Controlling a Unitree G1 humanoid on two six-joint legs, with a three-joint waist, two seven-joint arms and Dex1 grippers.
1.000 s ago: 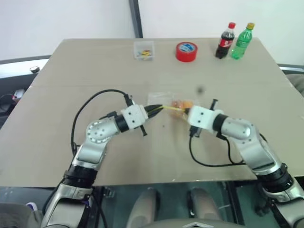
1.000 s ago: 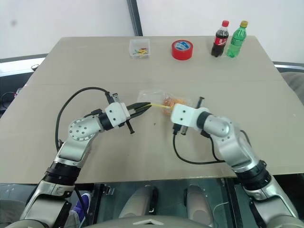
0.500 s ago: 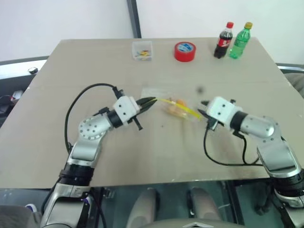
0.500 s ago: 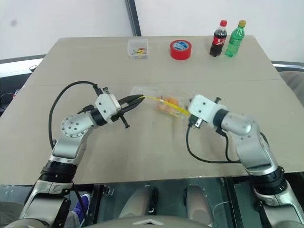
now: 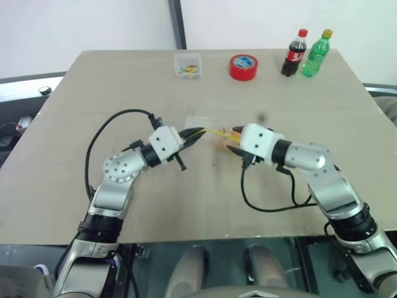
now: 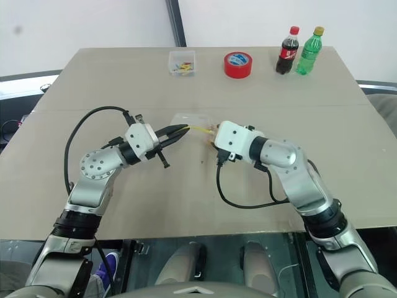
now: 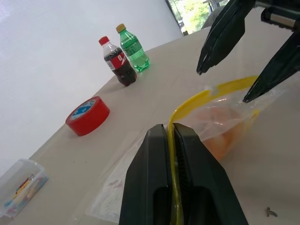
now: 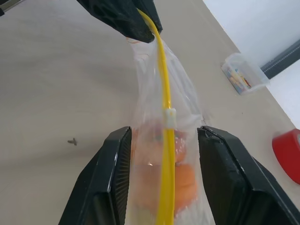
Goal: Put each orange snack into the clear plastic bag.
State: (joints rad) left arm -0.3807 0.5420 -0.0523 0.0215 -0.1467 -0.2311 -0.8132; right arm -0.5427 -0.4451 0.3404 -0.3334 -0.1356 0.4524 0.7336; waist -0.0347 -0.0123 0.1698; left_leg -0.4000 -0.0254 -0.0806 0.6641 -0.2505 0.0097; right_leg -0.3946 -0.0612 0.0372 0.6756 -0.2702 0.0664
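At middle of table [image 5: 74, 112]: clear plastic bag [image 8: 159, 117] held up, orange snacks [image 8: 180, 180] inside. Left gripper [image 7: 171, 136] clamped tight on yellow seal strip [image 8: 161, 89]. Right gripper [image 8: 161, 136] half open, fingers [image 8: 117, 159] on both sides of bag, grasping nothing. Far right: red tape roll [image 5: 243, 66], two bottles [image 5: 304, 53].

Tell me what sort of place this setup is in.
Probably a robot test room or lab, not a home. A plain tan table stands against bare white walls, and only a few practice props sit along its far edge: a red tape roll, two small soda bottles and a small clear box.
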